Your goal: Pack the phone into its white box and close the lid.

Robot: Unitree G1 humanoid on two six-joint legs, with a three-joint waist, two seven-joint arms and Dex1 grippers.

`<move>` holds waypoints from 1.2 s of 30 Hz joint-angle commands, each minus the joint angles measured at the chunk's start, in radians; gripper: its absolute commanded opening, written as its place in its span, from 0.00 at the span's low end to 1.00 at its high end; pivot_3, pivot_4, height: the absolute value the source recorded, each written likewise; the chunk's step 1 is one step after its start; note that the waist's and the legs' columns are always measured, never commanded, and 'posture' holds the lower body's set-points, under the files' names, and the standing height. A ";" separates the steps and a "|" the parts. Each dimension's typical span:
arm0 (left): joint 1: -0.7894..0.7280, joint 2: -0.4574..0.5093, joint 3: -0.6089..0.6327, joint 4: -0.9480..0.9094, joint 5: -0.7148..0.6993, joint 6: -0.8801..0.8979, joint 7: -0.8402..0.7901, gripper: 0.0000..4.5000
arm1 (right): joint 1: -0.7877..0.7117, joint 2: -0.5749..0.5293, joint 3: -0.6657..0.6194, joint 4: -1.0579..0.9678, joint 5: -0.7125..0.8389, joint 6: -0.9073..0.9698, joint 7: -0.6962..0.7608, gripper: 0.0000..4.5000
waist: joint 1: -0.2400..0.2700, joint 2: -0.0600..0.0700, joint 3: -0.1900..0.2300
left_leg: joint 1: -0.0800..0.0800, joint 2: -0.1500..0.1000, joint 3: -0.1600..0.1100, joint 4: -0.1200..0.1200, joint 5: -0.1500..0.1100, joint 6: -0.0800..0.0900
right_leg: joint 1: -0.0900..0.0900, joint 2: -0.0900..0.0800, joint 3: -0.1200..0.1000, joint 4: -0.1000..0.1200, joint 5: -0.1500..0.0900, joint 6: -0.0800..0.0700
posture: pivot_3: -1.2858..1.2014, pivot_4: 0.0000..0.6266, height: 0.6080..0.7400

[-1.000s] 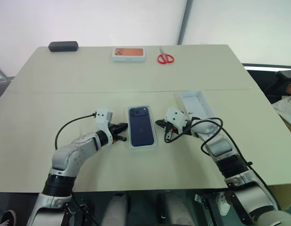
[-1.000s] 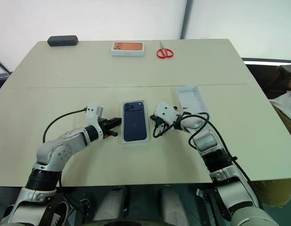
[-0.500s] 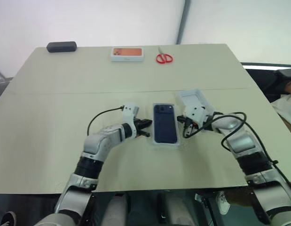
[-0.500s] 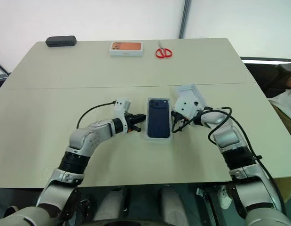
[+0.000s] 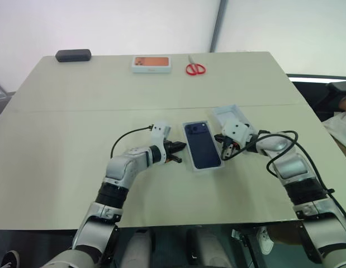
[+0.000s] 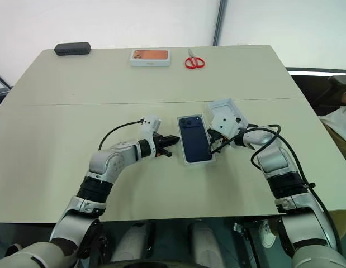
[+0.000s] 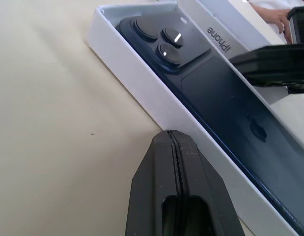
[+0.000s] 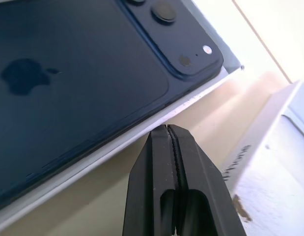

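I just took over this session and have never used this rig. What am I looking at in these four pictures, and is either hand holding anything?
It is a two-armed humanoid robot at a beige table. The two wide pictures come from cameras in its head, looking down over both arms. The two close-ups come from cameras on its wrists, looking along each hand's black fingers.

Mid-table lies the phone, back up, inside the white box. The left hand sits beside the box on one side, the right hand on the other. Both are shut and hold nothing. The lid lies open side up, just behind the right hand.

At the far edge are a black case, an orange-topped box and red scissors.
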 commanded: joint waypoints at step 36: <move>0.126 0.081 0.195 -0.331 -0.116 -0.005 -0.062 0.00 | -0.219 0.051 0.022 0.376 -0.146 -0.318 -0.190 0.01 | -0.003 0.001 0.000 | 0.001 0.000 0.001 0.000 0.000 0.000 | 0.000 -0.001 0.001 0.001 0.000 0.000 | 0.52 0.24 1.00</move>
